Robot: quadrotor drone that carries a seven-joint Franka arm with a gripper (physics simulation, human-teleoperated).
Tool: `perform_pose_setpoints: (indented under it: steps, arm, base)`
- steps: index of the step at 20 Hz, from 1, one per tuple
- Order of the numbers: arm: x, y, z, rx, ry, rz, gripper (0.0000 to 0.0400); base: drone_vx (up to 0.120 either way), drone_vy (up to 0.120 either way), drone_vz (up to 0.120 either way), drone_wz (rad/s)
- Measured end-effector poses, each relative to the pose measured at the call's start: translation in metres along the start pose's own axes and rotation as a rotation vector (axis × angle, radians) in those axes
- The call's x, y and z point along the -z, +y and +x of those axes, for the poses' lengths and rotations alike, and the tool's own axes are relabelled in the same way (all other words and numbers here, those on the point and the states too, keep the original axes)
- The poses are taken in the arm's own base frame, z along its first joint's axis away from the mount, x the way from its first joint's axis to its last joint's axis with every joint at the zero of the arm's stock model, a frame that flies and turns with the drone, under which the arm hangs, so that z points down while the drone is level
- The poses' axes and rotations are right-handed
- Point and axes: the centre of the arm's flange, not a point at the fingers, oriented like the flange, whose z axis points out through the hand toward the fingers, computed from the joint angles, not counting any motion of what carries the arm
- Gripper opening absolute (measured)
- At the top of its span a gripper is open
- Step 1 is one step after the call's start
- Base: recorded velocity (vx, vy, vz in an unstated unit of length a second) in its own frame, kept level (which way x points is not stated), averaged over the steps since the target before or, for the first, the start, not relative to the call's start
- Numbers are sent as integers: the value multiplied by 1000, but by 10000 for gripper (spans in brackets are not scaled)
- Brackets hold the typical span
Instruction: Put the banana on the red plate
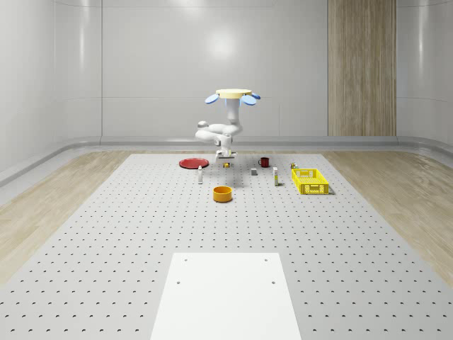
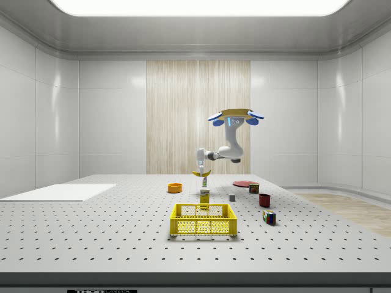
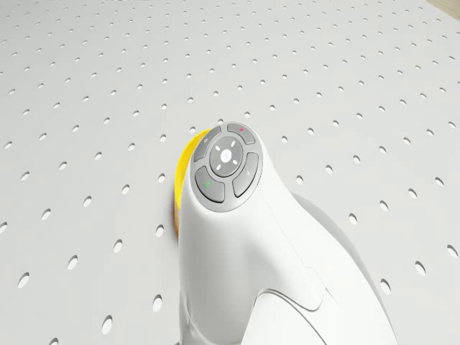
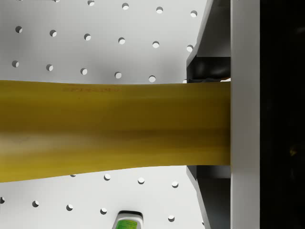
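- My gripper (image 2: 201, 170) is clamped on the banana (image 2: 202, 174), which hangs clear of the perforated table (image 1: 106, 234). In the wrist view the banana (image 4: 114, 129) runs straight across, with a finger (image 4: 243, 119) on each side of it.
- The drone (image 1: 233, 95) hovers over the far part of the table, just beside the red plate (image 1: 192, 163), and the arm reaches down from it. The banana is not yet over the plate.
- I judge the banana light and soft, with smooth, slightly slippery skin. A hard squeeze would bruise it, and a loose one could let it rotate. Mid-length, across the thick part, is where I would hold it, and the grip looks close to that.
- Count: one banana, one red plate, one orange bowl (image 1: 223, 193), one yellow crate (image 1: 310, 181), one dark red mug (image 1: 264, 162), one colour-tiled cube (image 2: 269, 217), one small grey block (image 1: 253, 171), and at least two small bottles (image 1: 275, 176). There is also one white mat (image 1: 226, 297) on the near table.
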Motion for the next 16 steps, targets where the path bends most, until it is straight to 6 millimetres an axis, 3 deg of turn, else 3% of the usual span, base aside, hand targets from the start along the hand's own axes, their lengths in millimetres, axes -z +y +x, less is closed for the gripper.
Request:
perform_pose_setpoints:
  steps: [16]
  arm:
    - [0,0,0,473,3,1,190]
  base:
    - [0,0,0,-300]
